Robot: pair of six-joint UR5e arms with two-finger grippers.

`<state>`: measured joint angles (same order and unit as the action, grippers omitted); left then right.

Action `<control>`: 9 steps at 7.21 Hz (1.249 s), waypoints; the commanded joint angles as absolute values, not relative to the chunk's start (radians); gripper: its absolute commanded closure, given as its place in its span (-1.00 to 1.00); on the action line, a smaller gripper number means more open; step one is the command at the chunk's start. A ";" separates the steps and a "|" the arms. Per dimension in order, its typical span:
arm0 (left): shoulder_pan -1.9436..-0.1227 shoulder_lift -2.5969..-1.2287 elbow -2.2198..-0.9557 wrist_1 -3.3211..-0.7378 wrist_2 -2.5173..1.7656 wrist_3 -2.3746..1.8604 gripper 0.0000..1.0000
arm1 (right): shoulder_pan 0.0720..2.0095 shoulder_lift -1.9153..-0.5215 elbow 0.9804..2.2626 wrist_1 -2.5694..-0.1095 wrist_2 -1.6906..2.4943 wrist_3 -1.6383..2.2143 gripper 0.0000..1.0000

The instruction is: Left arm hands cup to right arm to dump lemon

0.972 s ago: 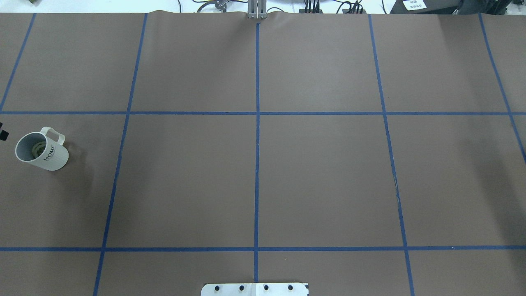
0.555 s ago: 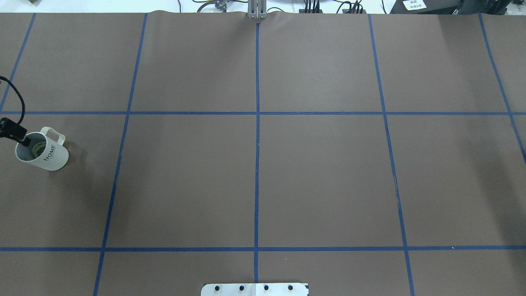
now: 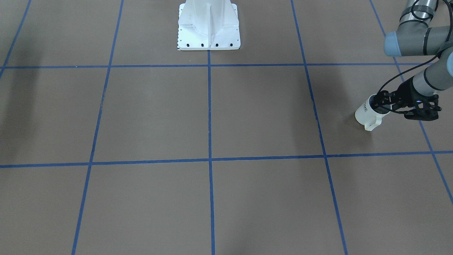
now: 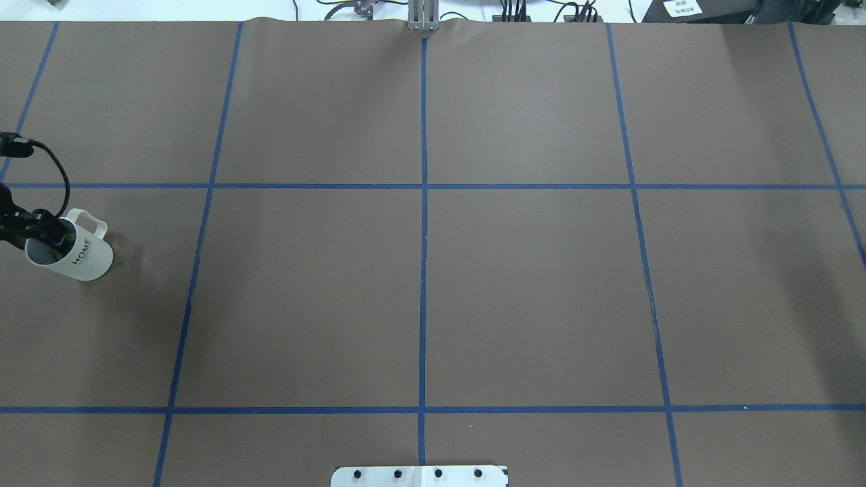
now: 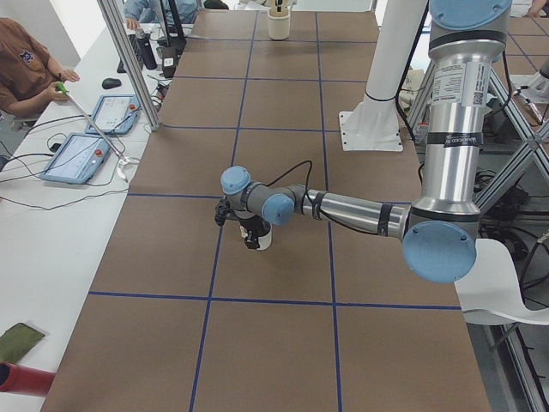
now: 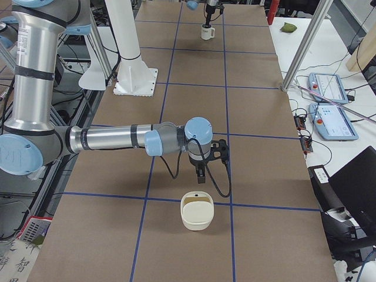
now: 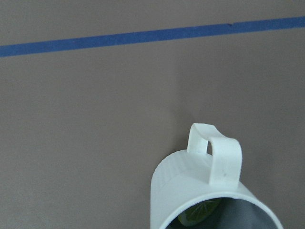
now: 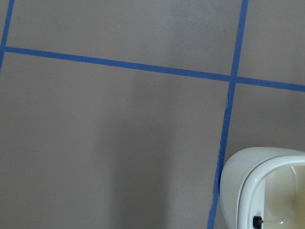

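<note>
The white cup (image 4: 80, 256) lettered "HOME" stands upright at the table's far left, its handle (image 4: 91, 220) pointing away from the robot. The left gripper (image 4: 49, 233) comes in from the left edge, open, with one black finger reaching into the cup's mouth. In the front-facing view the left gripper (image 3: 384, 102) is at the rim of the cup (image 3: 365, 115). The left wrist view shows the cup (image 7: 209, 191) with the yellow-green lemon (image 7: 198, 214) inside. The right gripper (image 6: 201, 171) hangs above a cream bowl; it is open.
A cream bowl (image 6: 198, 210) sits on the table at the right end, also seen as the bowl (image 8: 267, 186) in the right wrist view. The white base plate (image 3: 208, 32) stands at mid-table. A person (image 5: 26, 69) sits at a side table with tablets (image 5: 77, 154).
The left gripper came in from the left edge and moved right until a finger reached into the cup's mouth. The cup has stayed put.
</note>
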<state>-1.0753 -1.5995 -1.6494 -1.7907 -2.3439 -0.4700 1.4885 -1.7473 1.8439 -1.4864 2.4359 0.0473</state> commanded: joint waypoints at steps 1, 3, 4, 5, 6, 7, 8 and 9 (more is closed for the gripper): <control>-1.075 -1.598 -1.649 -1.781 -2.349 -0.474 1.00 | 1.485 -1.747 1.844 -1.486 2.436 0.049 -1.00; -1.119 -1.604 -1.748 -1.711 -2.355 -0.474 1.00 | 1.485 -1.741 1.845 -1.485 2.436 0.049 -1.00; -1.126 -1.656 -1.857 -1.549 -2.346 -0.480 1.00 | 1.482 -1.740 1.850 -1.483 2.436 0.051 -1.00; -1.126 -1.707 -1.929 -1.484 -2.345 -0.576 1.00 | 1.477 -1.711 1.851 -1.470 2.436 0.052 -1.00; -1.115 -1.768 -1.942 -1.479 -2.345 -0.706 1.00 | 1.448 -1.689 1.850 -1.418 2.434 0.052 -0.99; -1.082 -1.840 -1.944 -1.477 -2.350 -0.823 1.00 | 1.416 -1.666 1.844 -1.351 2.434 0.052 -0.98; -1.027 -1.912 -1.941 -1.476 -2.350 -0.968 1.00 | 1.398 -1.639 1.845 -1.291 2.433 0.110 -0.90; -0.976 -1.990 -1.925 -1.476 -2.349 -1.105 1.00 | 1.370 -1.591 1.844 -1.216 2.427 0.227 -0.86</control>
